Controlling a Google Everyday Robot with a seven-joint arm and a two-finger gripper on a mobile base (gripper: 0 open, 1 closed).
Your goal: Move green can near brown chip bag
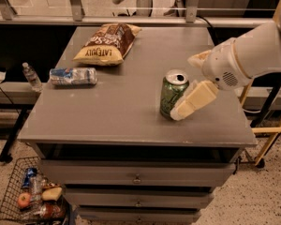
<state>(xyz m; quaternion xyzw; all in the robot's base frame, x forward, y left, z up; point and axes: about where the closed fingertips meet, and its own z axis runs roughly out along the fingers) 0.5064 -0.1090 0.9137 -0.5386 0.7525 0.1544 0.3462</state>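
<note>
The green can [170, 95] stands upright on the grey table [122, 107], right of the middle and toward the front edge. The brown chip bag [107, 42] lies at the table's far left, well away from the can. My gripper [184, 87] comes in from the right at can height and is open. Its near finger [194, 101] is in front of the can's right side and hides part of it. Its far finger [197, 58] is just behind and to the right of the can. The can rests on the table and is not lifted.
A blue-and-silver drink can [73, 76] lies at the table's left side, in front of the chip bag. The table has drawers [136, 177] below. A water bottle [31, 76] stands on a ledge to the left. A wire basket [30, 198] of items sits on the floor.
</note>
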